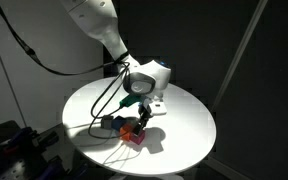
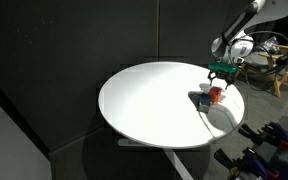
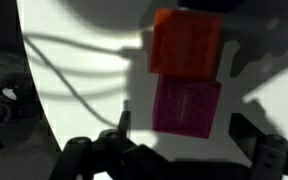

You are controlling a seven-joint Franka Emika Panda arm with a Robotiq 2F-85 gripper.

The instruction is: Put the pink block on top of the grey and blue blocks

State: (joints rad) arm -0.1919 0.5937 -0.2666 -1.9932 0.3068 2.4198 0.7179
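Wrist view gives us the clearest look: the pink block (image 3: 187,105) lies flat on the white surface (image 3: 84,60), and an orange block (image 3: 186,42) sits just beyond it, their facing sides touching or nearly so; both are squared to the camera. The claw (image 3: 184,135) is open; its dark fingers (image 3: 124,128) stand wider apart than the pink block, one on each side of its near edge, and we see no contact with it. Shadows cross the surface around the blocks.

In both exterior views the arm (image 1: 104,30) reaches down over the round surface (image 1: 189,115) (image 2: 149,105); the claw (image 1: 136,108) (image 2: 220,72) hangs just above the pink and orange blocks. Those blocks lie near the rim of the surface in an exterior view. A black cable (image 1: 106,100) loops down from the arm beside the claw.
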